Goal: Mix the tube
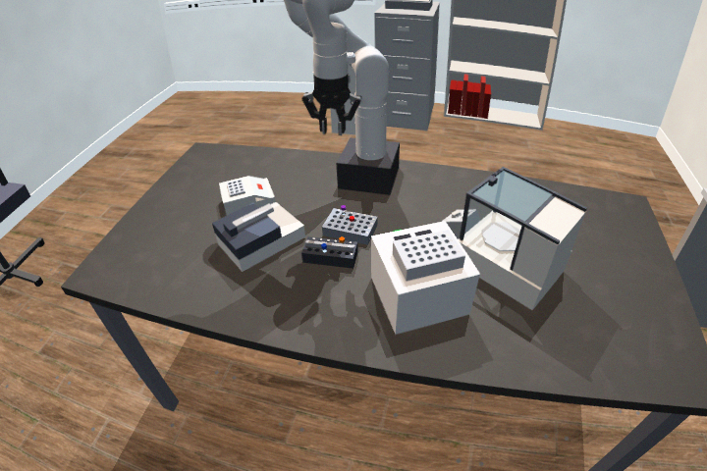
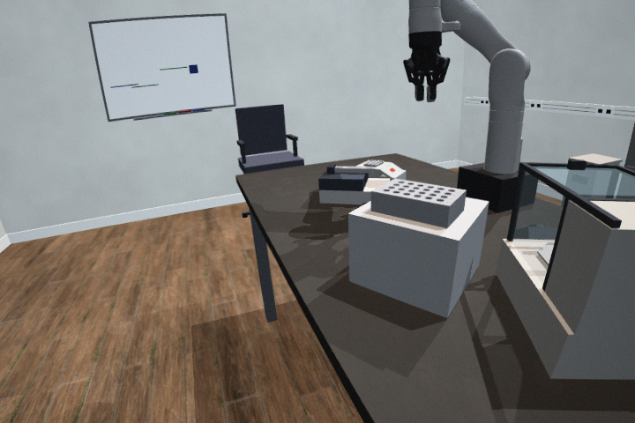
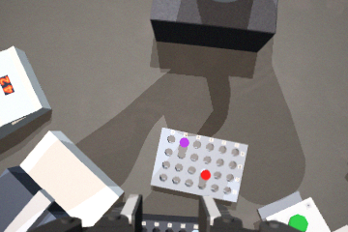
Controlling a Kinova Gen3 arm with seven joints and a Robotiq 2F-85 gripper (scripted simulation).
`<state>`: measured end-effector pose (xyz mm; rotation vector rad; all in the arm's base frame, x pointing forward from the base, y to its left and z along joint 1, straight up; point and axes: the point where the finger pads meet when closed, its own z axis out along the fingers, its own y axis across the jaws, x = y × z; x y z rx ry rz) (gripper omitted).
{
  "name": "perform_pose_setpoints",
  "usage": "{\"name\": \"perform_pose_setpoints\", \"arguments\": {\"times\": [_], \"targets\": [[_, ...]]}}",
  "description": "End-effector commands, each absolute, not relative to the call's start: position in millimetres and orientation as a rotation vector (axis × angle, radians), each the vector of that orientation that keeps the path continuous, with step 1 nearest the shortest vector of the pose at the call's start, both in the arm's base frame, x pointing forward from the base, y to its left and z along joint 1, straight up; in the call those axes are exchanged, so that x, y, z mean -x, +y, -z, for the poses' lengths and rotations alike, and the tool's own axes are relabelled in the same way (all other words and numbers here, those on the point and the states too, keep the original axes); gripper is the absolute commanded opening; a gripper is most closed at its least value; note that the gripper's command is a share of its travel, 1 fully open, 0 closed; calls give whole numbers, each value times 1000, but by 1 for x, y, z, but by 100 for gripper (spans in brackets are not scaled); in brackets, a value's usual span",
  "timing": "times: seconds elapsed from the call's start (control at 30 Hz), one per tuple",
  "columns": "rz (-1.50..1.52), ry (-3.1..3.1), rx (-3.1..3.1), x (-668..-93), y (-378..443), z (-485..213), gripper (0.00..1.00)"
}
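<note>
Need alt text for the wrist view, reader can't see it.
Gray tube rack seen from above, a violet-capped tube and a red-capped tube in it. The tool is at the bottom edge, fingers apart with nothing between them. The arm's dark base is at the top, a green button at lower right, an orange "42" display at left.

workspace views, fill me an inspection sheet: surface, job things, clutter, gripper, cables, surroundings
surface: dark bench, shadows across it
job's things: violet-capped tube in the rack; no tube seen in the bores of the mixer
clutter: red-capped tube in rack; blue cap and orange cap at magnet block
gripper: partly open, holding nothing
cables: nothing seen
surroundings: chair, whiteboard
</note>
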<state>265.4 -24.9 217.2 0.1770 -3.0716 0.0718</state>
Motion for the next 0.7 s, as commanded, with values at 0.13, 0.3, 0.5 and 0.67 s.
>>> {"name": "perform_pose_setpoints", "arguments": {"times": [0.13,0.3,0.5,0.67], "targets": [[-20,-3131,-67,-273,-3,-223,42],[-6,-3144,-39,-276,6,-225,42],[-6,-3144,-39,-277,8,-225,42],[-6,-3144,-40,-277,8,-225,42]]}}
